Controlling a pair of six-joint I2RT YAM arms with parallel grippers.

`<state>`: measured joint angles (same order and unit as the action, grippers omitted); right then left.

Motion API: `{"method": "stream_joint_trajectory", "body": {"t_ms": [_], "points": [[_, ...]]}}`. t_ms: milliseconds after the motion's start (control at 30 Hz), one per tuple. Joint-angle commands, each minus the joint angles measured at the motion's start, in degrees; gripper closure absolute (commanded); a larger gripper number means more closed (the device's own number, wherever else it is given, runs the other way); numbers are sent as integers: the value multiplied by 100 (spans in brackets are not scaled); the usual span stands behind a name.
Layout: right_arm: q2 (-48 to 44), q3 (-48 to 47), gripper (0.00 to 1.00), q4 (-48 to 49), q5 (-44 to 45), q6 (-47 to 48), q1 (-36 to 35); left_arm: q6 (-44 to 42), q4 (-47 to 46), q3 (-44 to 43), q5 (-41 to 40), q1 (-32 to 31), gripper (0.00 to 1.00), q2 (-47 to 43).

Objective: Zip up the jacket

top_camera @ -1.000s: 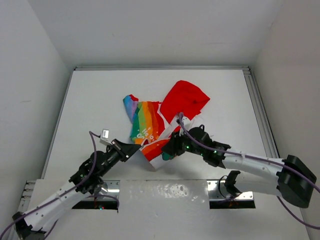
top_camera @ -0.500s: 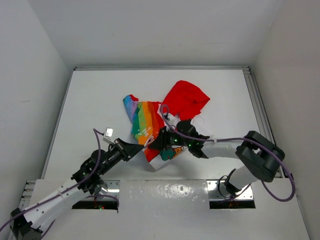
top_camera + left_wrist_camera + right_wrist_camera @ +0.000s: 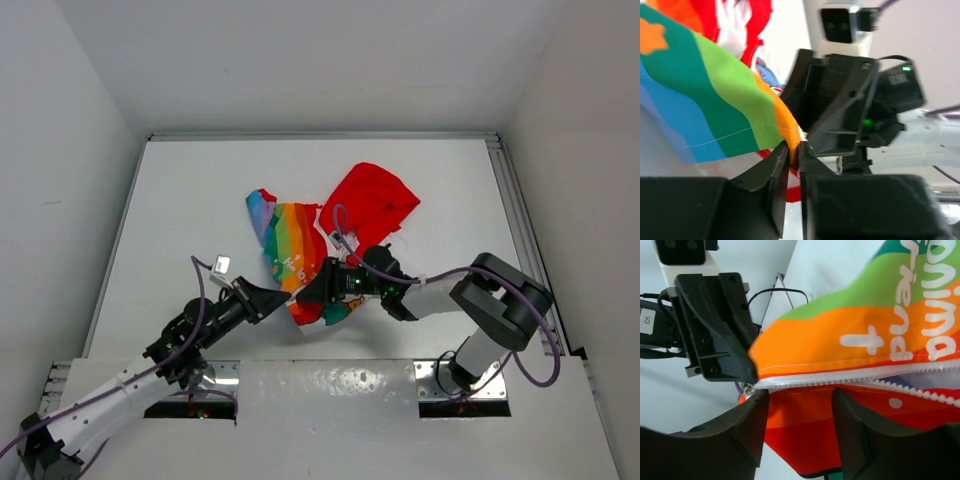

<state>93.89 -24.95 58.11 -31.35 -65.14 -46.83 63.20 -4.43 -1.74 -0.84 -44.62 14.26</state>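
Jaws of the left gripper [image 3: 792, 150] are pinching the orange hem of the one jacket [image 3: 295, 258]. Those of the right gripper [image 3: 800, 405] are standing apart just under its zipper [image 3: 880, 382], close beside the left. That jacket is lying crumpled on the bench [image 3: 190, 200], its red hood [image 3: 370, 200] spreading away from the two arms.

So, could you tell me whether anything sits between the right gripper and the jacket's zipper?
Nothing visible does. The right gripper sits open right at the zipper; the left gripper pinches the jacket at the zipper's end, off to one side.
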Motion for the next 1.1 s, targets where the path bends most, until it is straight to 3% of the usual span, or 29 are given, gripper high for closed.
{"method": "stream_joint_trajectory", "body": {"t_ms": [0, 67, 200, 267, 333, 367, 500, 533, 667, 700, 733, 867, 1067], "points": [[-625, 34, 48, -69, 109, 150, -54, -97, 214, 868, -30, -11, 88, 200], [-923, 25, 53, -927, 270, 493, -54, -158, 179, 824, -21, -12, 80, 243], [-1285, 174, 57, -1704, 620, 854, -54, -159, 57, 833, -48, -3, 79, 419], [-1407, 157, 50, -1907, 665, 924, -54, -159, 3, 807, -48, -12, 82, 481], [-1461, 140, 41, -2101, 736, 960, -46, -185, -32, 806, -56, -12, 95, 560], [-1496, 148, 38, -2119, 762, 942, -54, -168, -49, 841, -56, -12, 97, 569], [-1444, -1, 36, -2051, 772, 715, -63, -132, -7, 833, -30, -12, 100, 534], [-1382, 16, 39, -1901, 693, 644, -63, -132, 29, 833, -30, -12, 100, 508], [-777, 175, 79, -541, 53, 196, -63, -27, -41, 842, 22, -12, 100, 306], [-410, 166, 85, -163, -158, 30, -63, -36, -32, 790, 49, -12, 100, 262], [-258, 122, 86, 424, -291, -41, -55, -71, -23, 719, 58, -12, 100, 270], [59, -132, 79, 615, -477, 133, -37, 8, 21, 736, 197, -12, 100, 218], [77, -212, 45, 930, -503, -23, -46, 105, 12, 833, 260, -11, 100, 77]]}}
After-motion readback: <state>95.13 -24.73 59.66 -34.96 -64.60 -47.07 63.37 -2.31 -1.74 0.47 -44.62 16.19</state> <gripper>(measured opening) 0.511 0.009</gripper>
